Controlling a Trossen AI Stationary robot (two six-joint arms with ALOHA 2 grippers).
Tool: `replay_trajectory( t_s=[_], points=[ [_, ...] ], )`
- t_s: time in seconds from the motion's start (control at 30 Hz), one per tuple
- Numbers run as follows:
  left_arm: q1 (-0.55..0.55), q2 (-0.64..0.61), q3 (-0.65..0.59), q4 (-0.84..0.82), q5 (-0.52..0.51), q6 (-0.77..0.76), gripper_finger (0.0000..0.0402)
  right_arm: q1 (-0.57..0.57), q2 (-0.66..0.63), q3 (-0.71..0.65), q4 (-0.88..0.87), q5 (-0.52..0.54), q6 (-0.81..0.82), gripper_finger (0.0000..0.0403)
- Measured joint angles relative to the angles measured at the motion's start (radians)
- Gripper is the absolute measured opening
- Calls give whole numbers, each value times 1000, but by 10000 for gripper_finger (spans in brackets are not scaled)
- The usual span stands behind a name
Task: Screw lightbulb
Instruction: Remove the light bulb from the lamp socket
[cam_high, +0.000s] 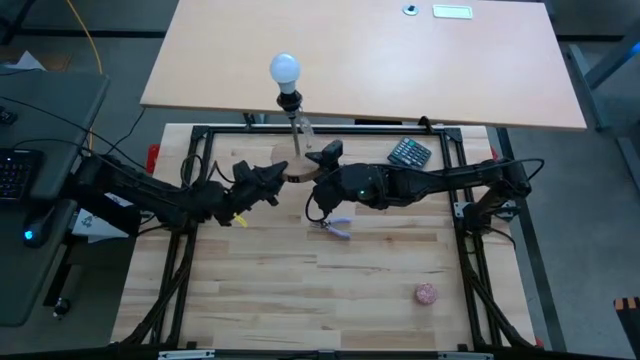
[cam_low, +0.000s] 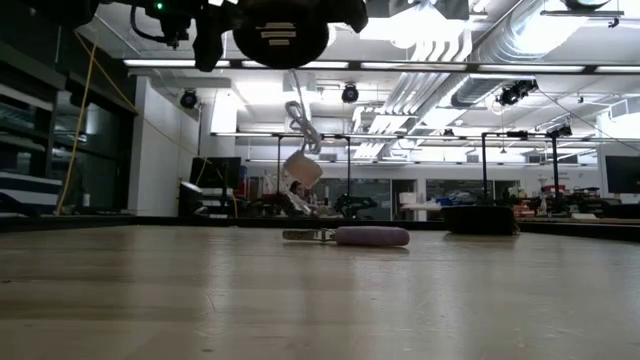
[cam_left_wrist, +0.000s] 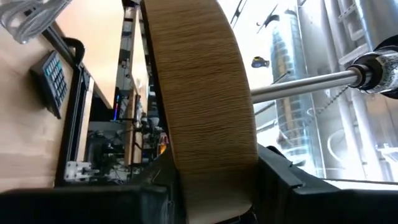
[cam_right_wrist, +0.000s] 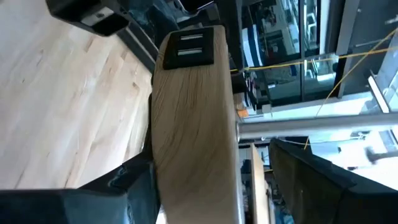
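The white lightbulb (cam_high: 285, 68) sits in the black socket (cam_high: 290, 98) at the end of a lamp's thin stem (cam_left_wrist: 305, 84). The lamp is off the table and is roughly upright, bulb up. Its round wooden disc base (cam_high: 288, 166) is roughly flat, underside (cam_low: 280, 30) down. My left gripper (cam_high: 272, 178) is shut on the disc from the left. My right gripper (cam_high: 325, 160) is open at the disc's right side, one finger (cam_right_wrist: 134, 183) by its underside, the other (cam_right_wrist: 311, 174) beyond the stem. A cord (cam_low: 300, 120) hangs below the disc. My left gripper pinches the wooden disc across its thickness at its rim (cam_left_wrist: 211, 180), one finger on each flat face. The fingers come about level from the table's left. The disc is held roughly flat, clear of the table, with the stem pointing mostly up.
A dark calculator (cam_high: 410, 152) lies at the far right. A pinkish ball (cam_high: 427, 293) lies near the front right. A purple object (cam_high: 335, 226) lies under the arms and also shows in the low view (cam_low: 370, 236). A light wooden desk (cam_high: 480, 70) stands beyond the table.
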Motion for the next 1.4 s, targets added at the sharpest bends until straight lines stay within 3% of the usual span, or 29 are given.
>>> replay_trajectory(
  t_s=[0.17, 0.37, 0.47, 0.63, 0.77, 0.9, 1.1, 1.4],
  points=[
    [39, -65, -2, -52, -4, 89, 120, 11, -43, 0, -22, -9, 110, 269],
    [100, -258, -4, -332, 0, 199, 119, 13, -141, 3, -228, -98, 436, 270],
    [120, -366, -1, -543, 55, 351, 118, 8, -187, 3, -321, -178, 666, 270],
    [123, -473, 123, -1074, 131, 514, 118, -13, -247, 3, -361, -333, 1030, 271],
    [118, -463, 284, -1474, 132, 608, 118, -32, -285, 2, -382, -353, 1136, 271],
    [118, -446, 412, -1743, 44, 632, 118, -44, -328, 2, -474, -363, 1176, 271],
    [118, -461, 466, -1807, -69, 630, 118, -51, -342, 1, -586, -362, 1262, 271],
    [118, -462, 467, -1810, -185, 874, 118, -147, -334, 1, -510, -368, 1806, 271]
  ],
)
